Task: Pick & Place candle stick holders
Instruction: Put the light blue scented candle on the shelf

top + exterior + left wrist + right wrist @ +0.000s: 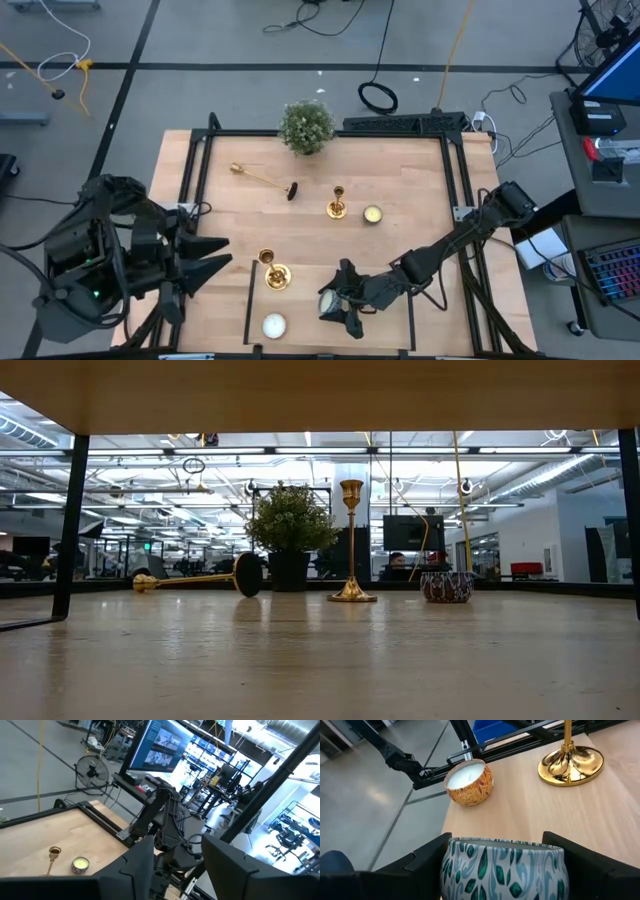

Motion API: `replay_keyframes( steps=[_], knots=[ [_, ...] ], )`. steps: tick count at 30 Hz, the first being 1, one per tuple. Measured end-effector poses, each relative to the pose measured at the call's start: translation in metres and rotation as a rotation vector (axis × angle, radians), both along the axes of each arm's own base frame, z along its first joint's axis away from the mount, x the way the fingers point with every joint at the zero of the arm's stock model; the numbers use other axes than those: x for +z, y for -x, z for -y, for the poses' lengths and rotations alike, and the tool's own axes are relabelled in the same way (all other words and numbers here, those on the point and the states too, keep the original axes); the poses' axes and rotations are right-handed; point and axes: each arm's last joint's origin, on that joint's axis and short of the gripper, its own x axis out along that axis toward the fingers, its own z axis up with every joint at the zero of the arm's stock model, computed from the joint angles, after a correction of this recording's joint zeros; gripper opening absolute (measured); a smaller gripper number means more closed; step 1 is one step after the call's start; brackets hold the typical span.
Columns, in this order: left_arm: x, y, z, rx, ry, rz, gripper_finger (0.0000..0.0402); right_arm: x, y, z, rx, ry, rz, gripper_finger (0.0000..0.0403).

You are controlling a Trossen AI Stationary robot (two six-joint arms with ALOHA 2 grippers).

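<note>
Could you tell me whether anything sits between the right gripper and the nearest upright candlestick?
Yes. The right gripper has a patterned candle tin between its fingers, in front of the candlestick; an orange tin sits off to one side.

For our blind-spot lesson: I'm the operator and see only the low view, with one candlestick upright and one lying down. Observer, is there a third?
Observer: Yes. A third candlestick stands upright, nearer the arms.
Operator: Where is the right gripper?
Observer: The right gripper is just right of it, fingers closed on a patterned candle.
Operator: And the left?
Observer: The left gripper waits at the left edge of the table, open and empty.
</note>
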Motion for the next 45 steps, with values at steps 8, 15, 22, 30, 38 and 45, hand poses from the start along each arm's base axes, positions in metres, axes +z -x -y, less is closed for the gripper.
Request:
replay_keyframes(
  steps=[8, 15, 22, 30, 38, 45],
  knots=[
    [0.000, 0.000, 0.000, 0.016, -0.010, 0.004, 0.0154, -0.004, -0.001, -0.001, -0.012, -0.021, -0.021, 0.0287],
    [0.000, 0.000, 0.000, 0.017, -0.007, 0.006, 0.0162, -0.014, 0.000, -0.009, 0.009, -0.058, -0.061, 0.0287],
    [0.000, 0.000, 0.000, 0.018, -0.007, 0.006, 0.0174, -0.013, 0.004, -0.018, 0.032, -0.057, -0.046, 0.0288],
    [0.000, 0.000, 0.000, 0.018, -0.007, 0.006, 0.0159, -0.007, 0.007, -0.026, 0.064, -0.076, 0.016, 0.0289],
    [0.000, 0.000, 0.000, 0.018, -0.007, 0.006, 0.0158, -0.006, 0.006, -0.024, 0.037, -0.064, 0.027, 0.0289],
    [0.000, 0.000, 0.000, 0.018, -0.003, 0.007, 0.0170, -0.006, 0.005, -0.023, 0.027, -0.091, 0.018, 0.0289]
  ],
)
